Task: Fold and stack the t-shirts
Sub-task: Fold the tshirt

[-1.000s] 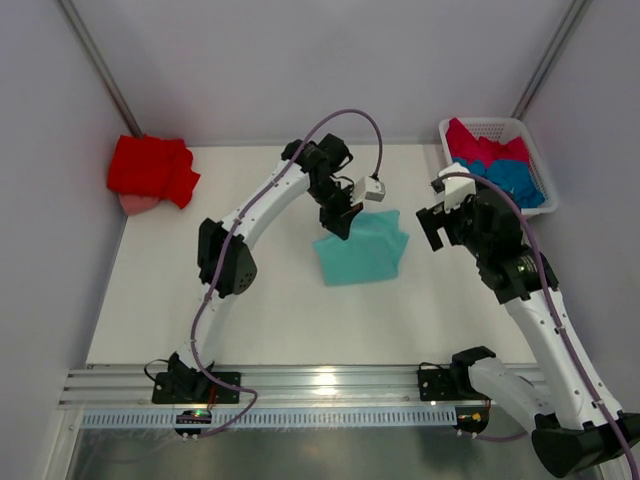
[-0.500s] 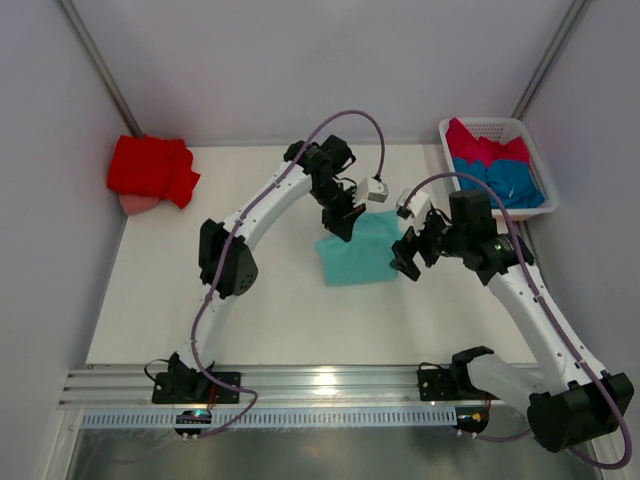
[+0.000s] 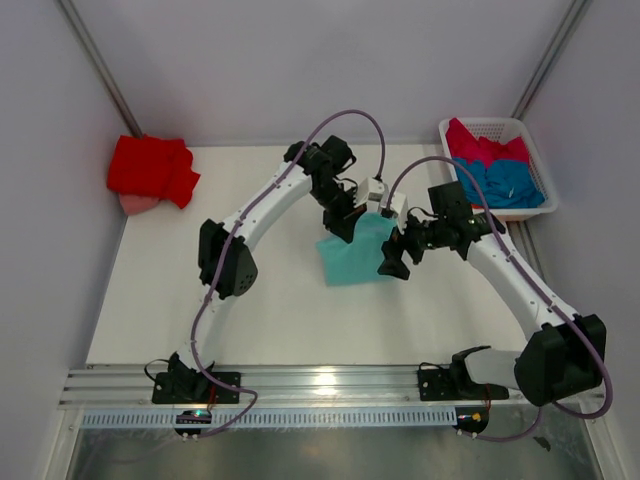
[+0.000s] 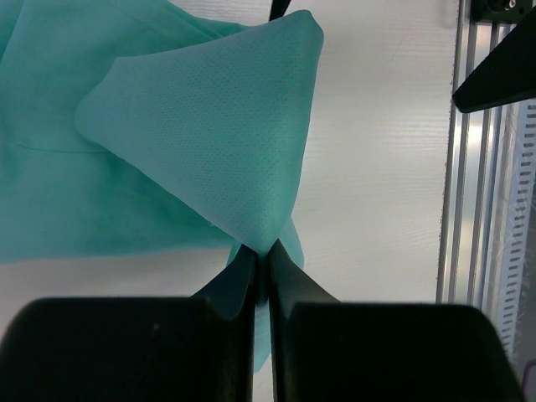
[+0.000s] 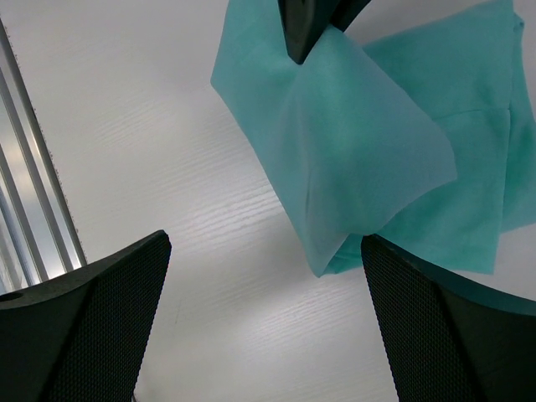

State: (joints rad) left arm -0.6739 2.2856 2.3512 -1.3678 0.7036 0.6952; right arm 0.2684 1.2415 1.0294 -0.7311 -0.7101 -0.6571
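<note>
A mint-teal t-shirt (image 3: 352, 258) lies partly folded mid-table. My left gripper (image 3: 342, 226) is shut on one corner of it, pinching a lifted flap (image 4: 218, 142) well above the table; the pinch sits at the fingertips of the left gripper (image 4: 261, 253). My right gripper (image 3: 391, 263) hovers open at the shirt's right near corner, and the right wrist view shows that gripper (image 5: 264, 251) with bare table between its jaws and the cloth (image 5: 360, 142) hanging by its right finger. A bright red t-shirt (image 3: 150, 168) lies folded at the back left on a pink one (image 3: 135, 204).
A white slatted basket (image 3: 481, 122) at the back right holds a crimson-pink shirt (image 3: 480, 146) and a blue shirt (image 3: 512, 180). An aluminium rail (image 3: 320, 381) runs along the table's near edge. Grey walls close in left, back and right.
My right arm has swung left from near the basket and lowered to the teal shirt's right near corner, gripper still open. The left gripper has kept its hold almost in place.
</note>
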